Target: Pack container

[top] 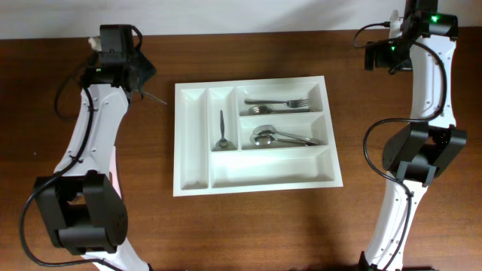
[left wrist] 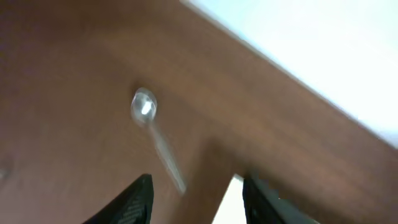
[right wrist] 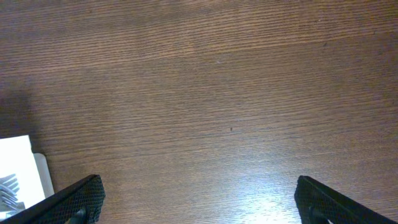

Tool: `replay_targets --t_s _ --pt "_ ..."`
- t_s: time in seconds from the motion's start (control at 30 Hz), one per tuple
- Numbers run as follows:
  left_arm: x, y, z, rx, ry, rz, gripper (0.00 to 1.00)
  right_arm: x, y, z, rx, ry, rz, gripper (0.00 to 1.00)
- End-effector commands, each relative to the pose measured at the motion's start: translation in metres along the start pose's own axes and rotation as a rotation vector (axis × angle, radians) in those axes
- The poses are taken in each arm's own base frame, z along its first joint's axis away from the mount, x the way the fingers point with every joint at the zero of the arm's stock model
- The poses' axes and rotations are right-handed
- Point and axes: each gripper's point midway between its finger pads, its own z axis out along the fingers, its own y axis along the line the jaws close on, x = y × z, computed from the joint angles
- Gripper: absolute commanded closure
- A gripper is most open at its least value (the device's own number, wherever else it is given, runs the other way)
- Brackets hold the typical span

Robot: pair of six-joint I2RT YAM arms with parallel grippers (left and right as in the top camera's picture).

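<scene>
The white container (top: 192,177) lies mid-table. One narrow compartment holds a small spoon (top: 221,129), the top wide one holds forks (top: 277,103), and the middle wide one holds spoons (top: 280,137). A loose spoon (left wrist: 144,107) lies on the wood just left of the container's far left corner; only its handle (top: 157,98) shows in the overhead view. My left gripper (left wrist: 196,190) is open above that spoon's handle, and also shows overhead (top: 141,77). My right gripper (right wrist: 199,193) is open over bare wood at the far right (top: 376,57).
The container's corner (left wrist: 229,202) shows between my left fingers. Its far right corner (right wrist: 18,158), with fork tines (right wrist: 6,185), shows at the left edge of the right wrist view. The table's far edge meets a white wall (left wrist: 311,43).
</scene>
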Motion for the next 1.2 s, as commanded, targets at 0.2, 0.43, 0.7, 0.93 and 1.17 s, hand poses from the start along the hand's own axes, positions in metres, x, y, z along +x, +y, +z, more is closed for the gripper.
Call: replay_targets --t_s 0.2,0.43,0.7,0.93,1.17 --pt "-0.013 -0.007 0.047 0.018 -0.090 0.246 0.75 -0.008 -0.002 -0.017 0.010 -0.042 0.007 0.01" --pt "-0.002 -0.005 0.098 0.019 -0.108 0.309 0.98 -0.008 -0.002 -0.017 0.010 -0.042 0.007 0.01" --pt "0.006 -0.004 0.142 0.016 -0.161 0.540 0.98 -0.008 -0.002 -0.017 0.010 -0.042 0.007 0.01" --pt "0.046 0.026 0.189 -0.025 -0.068 0.632 0.98 -0.008 -0.002 -0.017 0.010 -0.042 0.007 0.01" --pt "0.061 0.030 0.215 0.068 -0.066 0.680 0.98 -0.008 -0.002 -0.017 0.010 -0.042 0.007 0.01"
